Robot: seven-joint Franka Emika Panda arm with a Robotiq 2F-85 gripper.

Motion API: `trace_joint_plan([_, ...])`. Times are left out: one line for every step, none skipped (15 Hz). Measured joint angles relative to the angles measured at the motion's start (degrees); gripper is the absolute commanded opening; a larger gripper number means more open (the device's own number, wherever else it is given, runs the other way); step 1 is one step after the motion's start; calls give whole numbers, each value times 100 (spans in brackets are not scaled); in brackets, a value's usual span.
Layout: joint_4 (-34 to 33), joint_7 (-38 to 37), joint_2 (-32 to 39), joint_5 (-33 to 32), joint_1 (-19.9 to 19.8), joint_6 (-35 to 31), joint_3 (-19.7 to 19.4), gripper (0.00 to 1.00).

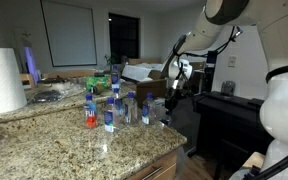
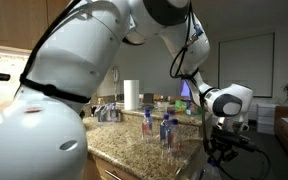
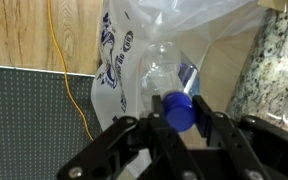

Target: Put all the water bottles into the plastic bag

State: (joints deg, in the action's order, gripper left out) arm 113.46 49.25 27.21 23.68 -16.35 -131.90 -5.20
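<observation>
Several clear water bottles with blue labels stand on the granite counter; one has a red-orange label. They also show in an exterior view. My gripper is shut on a water bottle by its blue-capped neck. It holds the bottle off the counter's edge, pointing into the open mouth of the whitish translucent plastic bag with blue print. In both exterior views the gripper hangs beside the counter; the bag is not clear there.
A big white paper-towel roll stands on the counter's far end. A cardboard box sits behind the bottles. A black table is near the arm. A yellow cable lies on the floor across a dark carpet.
</observation>
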Motion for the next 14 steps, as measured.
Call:
trace_joint_plan([24, -32, 0, -73, 14, -33, 32, 66])
trace_joint_plan([38, -55, 0, -142, 22, -65, 67, 71])
trace_joint_plan([40, -79, -1, -197, 24, -89, 100, 77])
trace_joint_plan([41, -91, -7, -241, 25, -126, 132, 84])
trace_joint_plan([41, -100, -22, -283, 27, -158, 156, 91])
trace_joint_plan([40, -105, -45, -312, 28, -180, 174, 97])
trace_joint_plan([38, -105, -77, -339, 28, -193, 190, 99])
trace_joint_plan([35, -105, -124, -367, 29, -195, 204, 100])
trace_joint_plan([31, -105, -187, -387, 29, -195, 221, 100])
trace_joint_plan([21, -105, -267, -389, 28, -185, 248, 100])
trace_joint_plan([1, -105, -366, -389, 27, -159, 284, 100])
trace_joint_plan([-30, -104, -484, -388, 26, -103, 331, 100])
trace_joint_plan([-72, -84, -614, -381, 25, -22, 386, 100])
trace_joint_plan([-123, -36, -755, -372, 24, 87, 446, 100])
